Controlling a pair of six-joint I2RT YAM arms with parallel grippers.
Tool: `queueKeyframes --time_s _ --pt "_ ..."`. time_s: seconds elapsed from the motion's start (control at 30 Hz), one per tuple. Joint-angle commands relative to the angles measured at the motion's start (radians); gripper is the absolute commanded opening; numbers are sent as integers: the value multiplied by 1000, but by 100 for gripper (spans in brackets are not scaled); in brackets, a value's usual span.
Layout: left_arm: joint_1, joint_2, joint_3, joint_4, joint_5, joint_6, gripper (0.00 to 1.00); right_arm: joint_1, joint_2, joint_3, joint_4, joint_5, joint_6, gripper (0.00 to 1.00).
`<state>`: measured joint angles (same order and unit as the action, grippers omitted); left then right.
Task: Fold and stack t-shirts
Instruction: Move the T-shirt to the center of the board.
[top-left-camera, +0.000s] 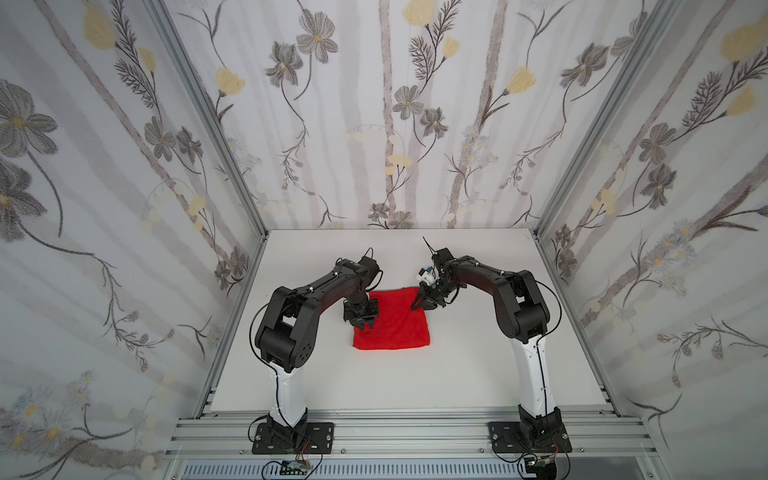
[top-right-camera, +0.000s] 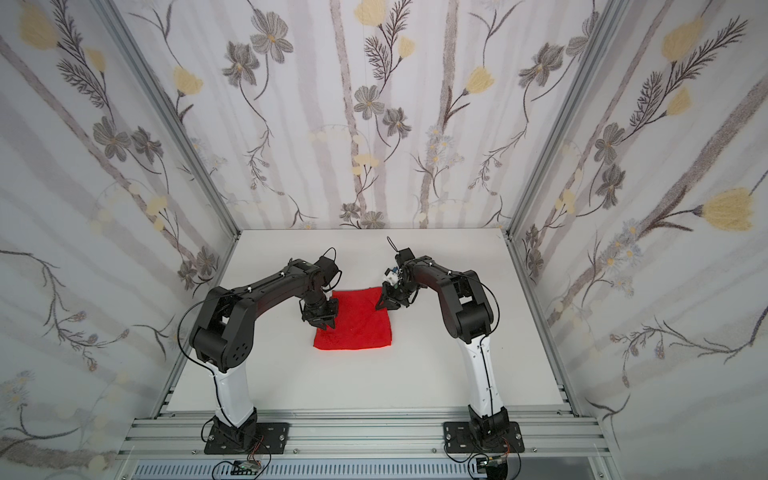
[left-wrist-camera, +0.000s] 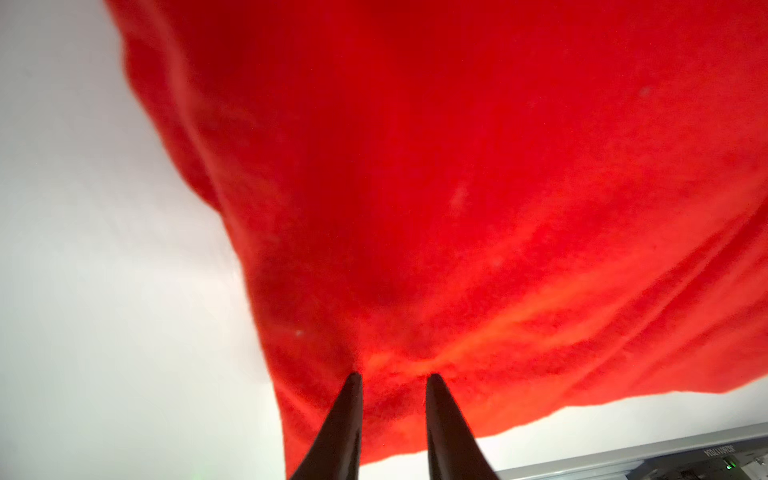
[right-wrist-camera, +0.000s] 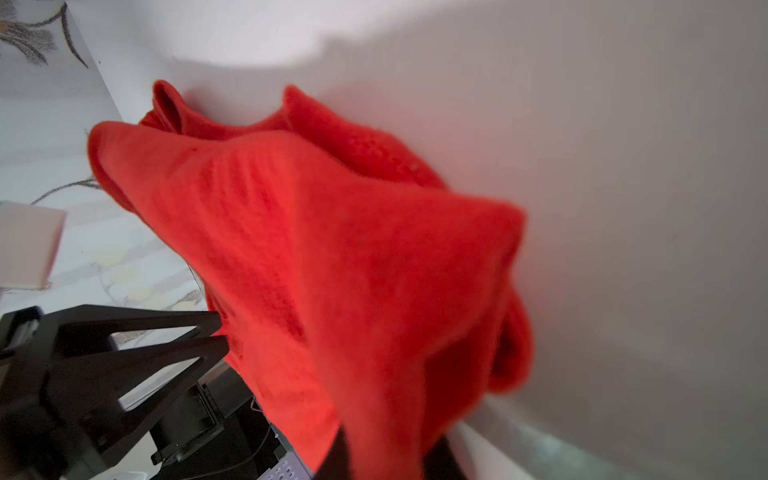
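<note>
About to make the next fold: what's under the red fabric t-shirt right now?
The red fabric t-shirt lies on the white table, which shows all around it. Anything beneath its folded layers is covered from view.

- The t-shirt (top-left-camera: 395, 328) lies on the counter (top-left-camera: 457, 374), near its middle.
- The left tool (top-left-camera: 365, 327) sits at the t-shirt's left edge.
- The right tool (top-left-camera: 417, 306) is at its far right corner, which is raised off the counter.
</note>
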<state>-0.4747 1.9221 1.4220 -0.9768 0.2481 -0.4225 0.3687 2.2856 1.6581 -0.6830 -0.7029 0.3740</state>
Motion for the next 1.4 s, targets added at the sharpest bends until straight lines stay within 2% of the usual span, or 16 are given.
queueKeyframes --time_s 0.0,0.17,0.37,0.57,0.77,0.97,1.1,1.17,1.2,1.27,1.33,1.37 --pt "-1 -32 41 -62 -31 0 28 -8 7 14 1 129 28 2" --pt "-1 -96 132 -121 -53 -15 35 -54 -34 34 -4 152 7 0" --pt "-2 -202 146 -149 -89 -38 49 -149 -83 109 -61 333 -84 0" --pt "-10 -292 90 -180 -100 -65 52 -255 60 403 -145 451 -180 0" --pt "-13 -334 68 -241 -134 -79 52 -333 270 778 -178 482 -142 0" --pt "-15 -334 70 -275 -151 -115 52 -357 488 1190 -161 525 -139 2" --pt "-16 -330 69 -294 -154 -135 52 -371 527 1217 -44 560 -130 7" --pt "-15 -325 71 -299 -156 -150 52 -372 540 1217 11 581 -138 15" --pt "-16 -321 75 -299 -157 -156 52 -373 544 1217 31 593 -144 27" --pt "-18 -306 85 -295 -159 -170 52 -373 545 1217 64 655 -150 82" --pt "-21 -285 101 -288 -161 -181 52 -375 535 1217 91 729 -149 99" --pt "-26 -272 113 -284 -165 -185 52 -376 526 1217 110 773 -143 100"
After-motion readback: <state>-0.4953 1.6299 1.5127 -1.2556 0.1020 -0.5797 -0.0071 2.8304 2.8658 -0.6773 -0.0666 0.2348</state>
